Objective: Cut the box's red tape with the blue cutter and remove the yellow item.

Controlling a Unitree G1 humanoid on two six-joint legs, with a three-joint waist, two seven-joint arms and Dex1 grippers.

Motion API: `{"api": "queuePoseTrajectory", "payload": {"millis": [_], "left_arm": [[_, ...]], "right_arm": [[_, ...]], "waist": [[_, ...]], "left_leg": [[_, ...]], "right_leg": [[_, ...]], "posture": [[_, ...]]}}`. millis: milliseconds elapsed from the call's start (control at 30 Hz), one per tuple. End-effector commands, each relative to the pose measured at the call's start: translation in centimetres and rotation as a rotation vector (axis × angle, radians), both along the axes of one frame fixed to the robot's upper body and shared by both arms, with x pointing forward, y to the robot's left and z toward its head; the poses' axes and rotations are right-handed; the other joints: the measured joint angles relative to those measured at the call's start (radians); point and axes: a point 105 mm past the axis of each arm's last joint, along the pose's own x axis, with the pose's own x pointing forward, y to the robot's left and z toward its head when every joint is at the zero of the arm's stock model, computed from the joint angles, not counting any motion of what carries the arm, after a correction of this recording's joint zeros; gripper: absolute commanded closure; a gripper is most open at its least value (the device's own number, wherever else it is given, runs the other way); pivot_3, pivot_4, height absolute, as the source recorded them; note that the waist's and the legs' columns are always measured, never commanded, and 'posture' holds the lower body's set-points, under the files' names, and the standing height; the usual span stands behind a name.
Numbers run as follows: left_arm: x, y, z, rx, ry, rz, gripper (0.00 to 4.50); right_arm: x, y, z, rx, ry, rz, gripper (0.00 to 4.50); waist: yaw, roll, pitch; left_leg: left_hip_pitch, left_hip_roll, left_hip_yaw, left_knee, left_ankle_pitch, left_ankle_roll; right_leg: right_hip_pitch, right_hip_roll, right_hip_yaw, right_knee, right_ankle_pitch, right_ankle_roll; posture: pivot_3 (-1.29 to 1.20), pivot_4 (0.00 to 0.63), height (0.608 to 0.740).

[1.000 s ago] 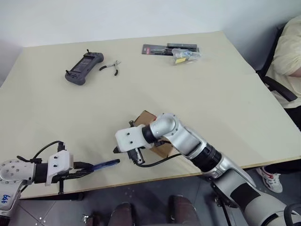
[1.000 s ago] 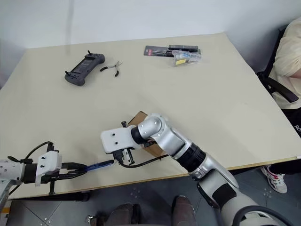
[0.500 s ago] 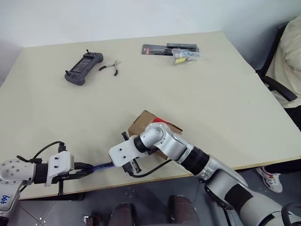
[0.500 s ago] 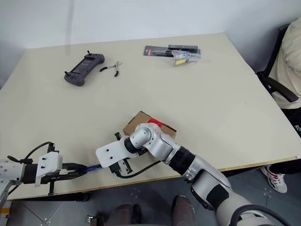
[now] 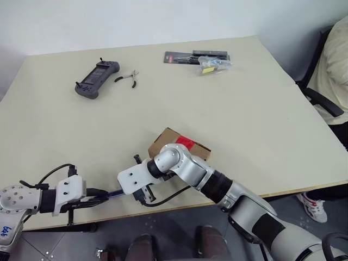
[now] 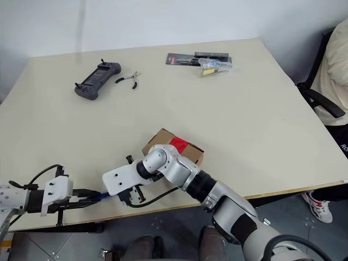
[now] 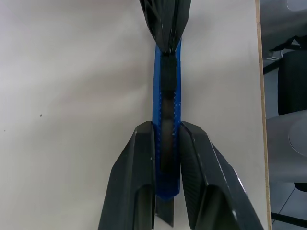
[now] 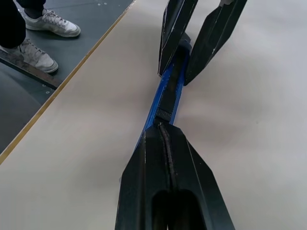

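Swinging off the box [image 5: 179, 148] toward the table's near edge, the right gripper [image 8: 164, 132] meets the blue cutter's slider, fingers pressed together. Left gripper [image 7: 168, 139], reaching low over the table, clamps the cutter's handle.

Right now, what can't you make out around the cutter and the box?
- blue cutter: how far its blade is out; the left fingers partly hide that end.
- box: near side hidden behind the right arm.
- yellow item: nothing of the shut box's inside shows.
- red tape: too small to tell if cut.
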Motion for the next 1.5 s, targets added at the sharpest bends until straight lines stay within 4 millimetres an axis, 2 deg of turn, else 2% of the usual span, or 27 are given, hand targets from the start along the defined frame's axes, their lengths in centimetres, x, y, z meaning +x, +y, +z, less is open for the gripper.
{"api": "queuePoseTrajectory", "payload": {"millis": [33, 267, 367, 467, 533, 567, 633, 733, 833, 933, 1033, 1133, 1267, 1500], "left_arm": [[-1.6, -0.2, -3.1, 0.028, 0.142, 0.004, 4.07], [-1.5, -0.6, -3.5, 0.019, 0.143, 0.009, 4.07], [-1.3, -0.5, -3.7, 0.034, 0.129, 0.009, 4.07], [-0.7, -0.8, -3.2, 0.004, 0.066, 0.023, 4.07], [-0.1, -1.0, -2.5, -0.021, -0.003, 0.041, 4.09], [0.5, -1.2, -1.9, -0.057, -0.052, 0.062, 4.09], [1.1, -1.4, -1.1, -0.099, -0.112, 0.091, 4.09], [2.2, -2.0, 0.5, -0.171, -0.235, 0.119, 4.09], [3.0, -2.6, 1.7, -0.217, -0.335, 0.135, 4.09], [4.0, -3.2, 3.1, -0.263, -0.440, 0.148, 4.09], [5.1, -4.3, 4.4, -0.280, -0.567, 0.141, 4.09], [6.8, -4.6, 5.9, -0.297, -0.724, 0.190, 4.09], [7.8, -5.8, 7.4, -0.313, -0.853, 0.192, 4.09], [9.3, -7.0, 8.6, -0.306, -0.981, 0.217, 4.09]], "right_arm": [[-0.9, 0.9, 0.3, 0.017, 0.011, 0.039, 4.50], [-0.9, 1.1, 0.5, 0.049, 0.041, 0.019, 4.50], [-0.2, 1.1, 2.1, 0.128, 0.079, -0.048, 4.50], [0.7, -0.7, 3.9, 0.175, 0.120, -0.105, 4.50], [1.2, -2.4, 5.7, 0.211, 0.175, -0.152, 4.12], [1.6, -3.4, 7.5, 0.260, 0.229, -0.199, 3.90], [2.1, -4.7, 9.8, 0.322, 0.298, -0.256, 3.24], [4.0, -7.4, 13.3, 0.382, 0.384, -0.411, 2.20], [4.8, -9.0, 14.6, 0.389, 0.428, -0.485, 1.15], [5.7, -10.0, 15.2, 0.383, 0.472, -0.563, 0.14], [7.3, -10.7, 15.5, 0.375, 0.521, -0.687, 0.06], [8.4, -11.1, 14.9, 0.283, 0.589, -0.804, 0.06], [8.2, -10.4, 16.0, 0.262, 0.678, -0.793, 0.06], [8.9, -9.4, 15.8, 0.198, 0.738, -0.842, 0.06]], "waist": [[0.000, 0.000, 0.000], [0.001, 0.000, 0.000], [0.004, 0.000, 0.000], [0.014, 0.000, 0.000], [0.027, 0.000, 0.000], [0.031, 0.000, 0.000], [0.036, 0.000, 0.000], [0.035, 0.000, 0.001], [0.031, -0.003, 0.000], [0.027, -0.005, 0.000], [0.018, -0.005, 0.000], [0.019, -0.006, 0.001], [0.014, -0.007, 0.001], [0.013, -0.008, 0.001]], "left_leg": [[0.000, 0.000, 0.000, 0.000, 0.000, 0.000], [0.000, 0.000, 0.000, 0.000, 0.000, 0.000], [0.000, 0.000, 0.000, 0.001, 0.000, 0.000], [-0.001, 0.000, 0.000, 0.002, 0.000, 0.000], [-0.002, 0.000, -0.001, 0.003, 0.000, 0.001], [-0.003, 0.000, -0.001, 0.005, -0.001, 0.001], [-0.004, 0.000, -0.002, 0.007, -0.001, 0.002], [-0.005, 0.000, -0.002, 0.009, -0.001, 0.002], [-0.005, 0.001, -0.002, 0.010, -0.001, 0.002], [-0.005, 0.001, -0.001, 0.009, -0.003, 0.001], [-0.006, 0.001, 0.000, 0.009, -0.004, 0.001], [-0.008, 0.001, 0.000, 0.009, -0.004, 0.001], [-0.008, 0.001, 0.000, 0.009, -0.004, 0.001], [-0.009, 0.001, 0.000, 0.009, -0.004, 0.001]], "right_leg": [[0.000, 0.000, 0.000, 0.000, 0.000, 0.000], [0.000, 0.000, 0.000, 0.000, 0.000, 0.000], [0.000, 0.000, 0.000, 0.000, 0.000, 0.000], [0.001, 0.000, 0.000, 0.000, 0.000, 0.000], [0.001, 0.000, 0.000, 0.000, 0.000, 0.000], [0.001, 0.000, 0.000, -0.001, 0.000, 0.000], [0.001, -0.001, 0.000, -0.001, 0.000, 0.000], [0.001, -0.001, 0.000, -0.001, 0.000, 0.000], [0.001, 0.000, -0.001, 0.000, 0.000, 0.000], [0.001, 0.000, -0.002, -0.001, 0.000, 0.000], [-0.001, 0.000, -0.002, -0.001, 0.001, 0.000], [-0.002, 0.000, -0.003, -0.001, 0.001, 0.001], [-0.002, 0.000, -0.003, -0.001, 0.001, 0.001], [-0.002, 0.000, -0.004, -0.002, 0.001, 0.001]], "posture": [[0.00, 0.150, 0.740], [0.00, 0.150, 0.740], [0.00, 0.150, 0.740], [0.00, 0.150, 0.740], [0.00, 0.150, 0.740], [0.00, 0.150, 0.740], [0.00, 0.150, 0.740], [0.00, 0.150, 0.740], [0.00, 0.150, 0.740], [0.00, 0.150, 0.740], [0.00, 0.150, 0.740], [0.00, 0.150, 0.740], [0.00, 0.150, 0.740], [0.00, 0.150, 0.740]]}}
